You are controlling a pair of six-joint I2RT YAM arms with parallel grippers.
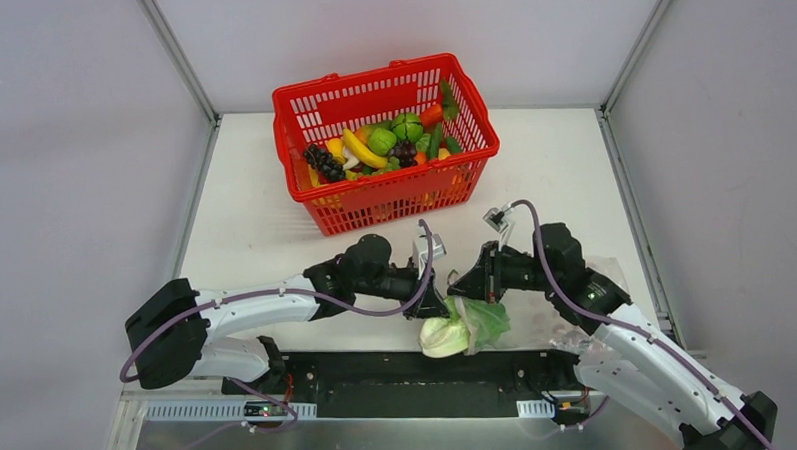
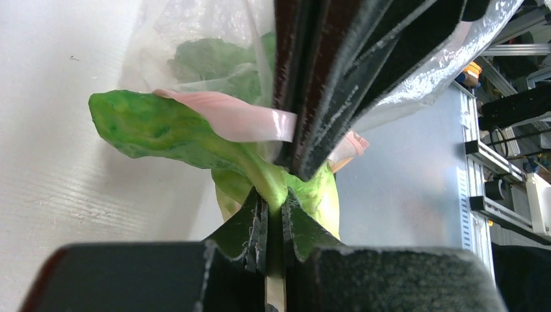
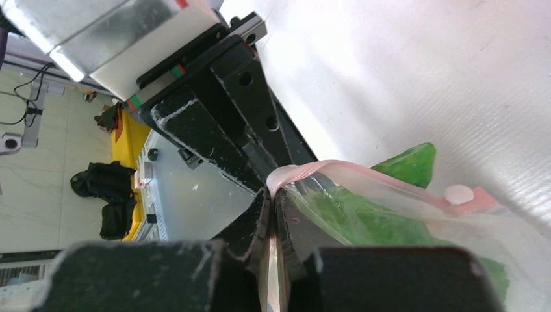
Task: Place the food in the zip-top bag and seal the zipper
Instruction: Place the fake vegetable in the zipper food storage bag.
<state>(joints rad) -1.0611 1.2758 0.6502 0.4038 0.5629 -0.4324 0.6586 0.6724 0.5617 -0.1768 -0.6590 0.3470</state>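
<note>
Nearest the lens: matte black left gripper (image 2: 273, 207), clenched on a glossy green leaf of the leafy green-white plastic toy cabbage (image 2: 156, 130). Opposite, right gripper (image 3: 271, 198) pinched tight on the thin pink zipper strip (image 3: 295, 172) of the clear crinkly zip-top bag (image 1: 538, 325), near the front edge of the white table (image 1: 255, 240). Judged early: cabbage only partway into the mouth, pale rounded head outside; zipper unsealed; other small plastic toy fruits and vegetables (image 1: 372, 146) heaped in the red mesh plastic basket (image 1: 394, 200).
</note>
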